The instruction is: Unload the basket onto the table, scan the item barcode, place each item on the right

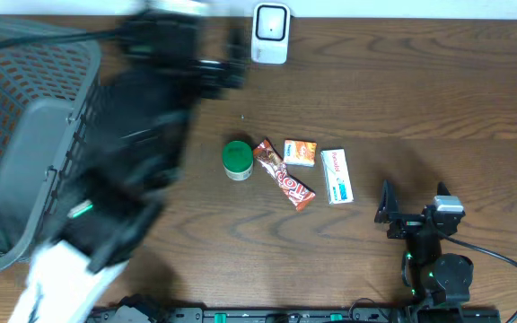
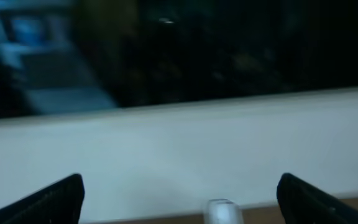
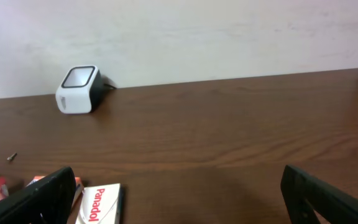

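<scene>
1. One by one, going from big to small: starting with the brown table [image 1: 438, 108], lying under everything.
2. Finding a grey basket [image 1: 25, 152] on the left side of it.
3. Seeing the left arm [image 1: 133, 152] as a dark smear beside the basket, ending near the back edge. Peeking through the left wrist view: finding the left gripper [image 2: 180, 186] spread wide, holding nothing, facing a pale wall [image 2: 179, 143].
4. Finding the right gripper [image 3: 179, 180] low at the front right, also spread wide, holding nothing, well apart from the goods.
5. Spotting the little white scanner [image 1: 270, 31] at the back edge, standing alone.
6. Counting four goods lying close together in the middle, apart from the scanner: white Panadol box [image 1: 337, 175], red chocolate bar [image 1: 285, 179], green-lidded tub [image 1: 237, 159], small orange box [image 1: 300, 152].
7. Guessing about the job: not yet grabbing anything, not yet showing any barcode to the scanner. Leaving nearly all of it to do: choosing one, picking it up, carrying it over, turning its barcode toward the scanner.
</scene>
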Available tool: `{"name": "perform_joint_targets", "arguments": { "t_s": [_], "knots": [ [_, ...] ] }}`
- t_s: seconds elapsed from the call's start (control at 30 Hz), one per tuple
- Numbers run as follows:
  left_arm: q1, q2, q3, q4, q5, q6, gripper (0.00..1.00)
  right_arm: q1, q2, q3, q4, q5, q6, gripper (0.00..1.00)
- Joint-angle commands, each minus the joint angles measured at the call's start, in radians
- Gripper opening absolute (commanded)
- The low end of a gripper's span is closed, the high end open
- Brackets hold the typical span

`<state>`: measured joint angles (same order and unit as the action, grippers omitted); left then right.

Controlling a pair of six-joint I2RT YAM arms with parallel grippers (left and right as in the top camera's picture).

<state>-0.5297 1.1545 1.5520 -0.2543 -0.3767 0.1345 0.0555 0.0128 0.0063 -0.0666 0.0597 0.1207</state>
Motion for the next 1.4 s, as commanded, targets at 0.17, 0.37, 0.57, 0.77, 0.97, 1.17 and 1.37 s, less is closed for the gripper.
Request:
{"name": "perform_joint_targets", "arguments": {
  "t_s": [0.17, 0.37, 0.57, 0.77, 0.97, 1.17, 1.37],
  "knots": [
    [0.065, -0.065, 0.014, -0.187, -0.028, 0.097, 0.98, -0.002, -0.001, -0.001, -0.004, -0.001, -0.013, 0.99],
    [0.065, -0.051, 0.014, -0.191, -0.028, 0.093, 0.98, -0.002, -0.001, -0.001, -0.004, -0.001, -0.013, 0.99],
    [0.065, -0.04, 0.014, -0.199, -0.028, 0.093, 0.98, -0.002, -0.001, -0.001, -0.004, -0.001, -0.013, 0.99],
    [0.065, -0.052, 0.014, -0.192, -0.028, 0.117, 0.98, -0.002, -0.001, -0.001, -0.004, -0.001, -0.013, 0.99],
    [0.065, -0.1, 0.014, -0.148, -0.029, 0.24, 0.98, -0.002, -0.001, -0.001, -0.004, -0.001, -0.013, 0.99],
    [0.069, -0.175, 0.014, -0.149, -0.108, 0.329, 0.98, -0.002, -0.001, -0.001, -0.004, -0.001, -0.013, 0.99],
    [0.109, -0.298, 0.01, -0.181, -0.107, 0.329, 0.98, -0.002, -0.001, -0.001, -0.004, -0.001, -0.013, 0.99]
  ]
}}
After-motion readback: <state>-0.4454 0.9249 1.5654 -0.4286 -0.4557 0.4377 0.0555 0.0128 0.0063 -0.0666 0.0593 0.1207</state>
